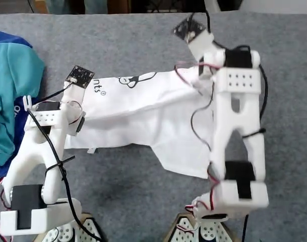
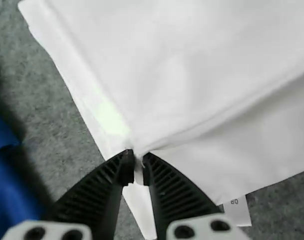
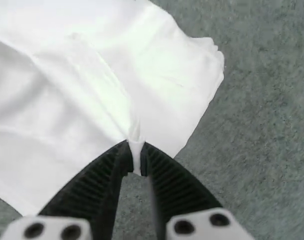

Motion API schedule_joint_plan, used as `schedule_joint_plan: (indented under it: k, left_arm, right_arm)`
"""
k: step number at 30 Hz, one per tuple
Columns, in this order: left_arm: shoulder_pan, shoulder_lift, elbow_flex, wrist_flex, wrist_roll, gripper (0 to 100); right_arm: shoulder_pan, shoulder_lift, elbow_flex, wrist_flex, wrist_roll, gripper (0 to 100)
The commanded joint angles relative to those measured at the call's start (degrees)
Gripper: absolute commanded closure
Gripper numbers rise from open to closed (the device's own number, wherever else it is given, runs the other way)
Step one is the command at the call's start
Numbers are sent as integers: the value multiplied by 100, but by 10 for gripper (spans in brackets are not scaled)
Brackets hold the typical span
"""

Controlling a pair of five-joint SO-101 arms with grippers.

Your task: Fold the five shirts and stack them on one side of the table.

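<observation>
At the left edge of the grey felt-covered surface (image 1: 118, 35) lies a crumpled teal cloth shirt (image 1: 12, 85) on top of a blue cloth shirt (image 1: 4, 38). In the high view the blue one peeks out behind and below the teal. In the left wrist view a patch of that blue cloth (image 2: 7, 190) shows just beside the arm, apart from the white cloth.

The white plastic left arm (image 1: 42, 146) reaches from the near edge to the left end of a white cotton shirt (image 1: 143, 116), which lies spread across the middle of the surface. From above the arm's own body covers the grip. The left wrist view supplies it: the black ribbed jaws stand nearly closed, pinching a layered edge of the white shirt (image 2: 191, 75) between their tips. This view also shows a small white sewn-in label (image 2: 235, 207) at the hem near the jaws, lying on the grey surface (image 2: 42, 115).

The high view shows the shirt as a whole. It is partly folded, a flap lies over its body, and some black print (image 1: 135, 79) runs along its far side.

The white plastic right arm (image 1: 239, 116) stretches over the shirt's right end towards the far edge. In the right wrist view its black jaws are narrowed on a thin raised ridge of the white shirt (image 3: 67, 90), close to a rounded corner of cloth, with grey surface (image 3: 261, 125) beside it.
</observation>
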Motion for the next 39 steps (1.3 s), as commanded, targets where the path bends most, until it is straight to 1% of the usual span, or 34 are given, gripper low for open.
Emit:
schedule_joint_plan:
  k: [1, 3, 7, 12, 14, 16, 21, 24, 26, 30, 32, 39]
  left_arm:
    - [-163, -220, 31, -18, -53, 972]
    - [-180, -229, 84, 114, -62, 972]
    - [31, -237, 198, 686, -659, 972]
    - [-418, -237, 154, 738, -703, 972]
    - [-541, -237, 163, 765, -870, 972]
    - [-567, -237, 207, 774, -1037, 972]
    - [-488, -237, 198, 993, -1055, 972]
    - [-488, -237, 224, 1011, -1064, 972]
    - [-470, -237, 268, 1011, -1073, 972]
    - [-444, -237, 462, 1011, -1371, 972]
    - [-470, -237, 514, 1011, -1371, 972]
    - [-576, -527, 523, 1011, -1371, 972]
  right_arm:
    - [62, -1112, 1446, -642, 53, 985]
    - [97, -1534, 2246, -1011, 44, 985]
    - [334, -2114, 3433, -1591, -114, 985]
    - [466, -2668, 4338, -1644, -114, 985]
    - [440, -2905, 4708, -1644, -105, 985]
    - [431, -3152, 5059, -1705, -105, 985]
    - [475, -3662, 5868, -1925, -114, 985]
    - [484, -3811, 6193, -2066, -114, 985]
    - [615, -3829, 6299, -2127, -114, 985]
    - [941, -3846, 6290, -2127, -97, 985]
    - [1037, -3846, 6316, -2084, 26, 985]
    - [1020, -3855, 6519, -2119, 79, 985]
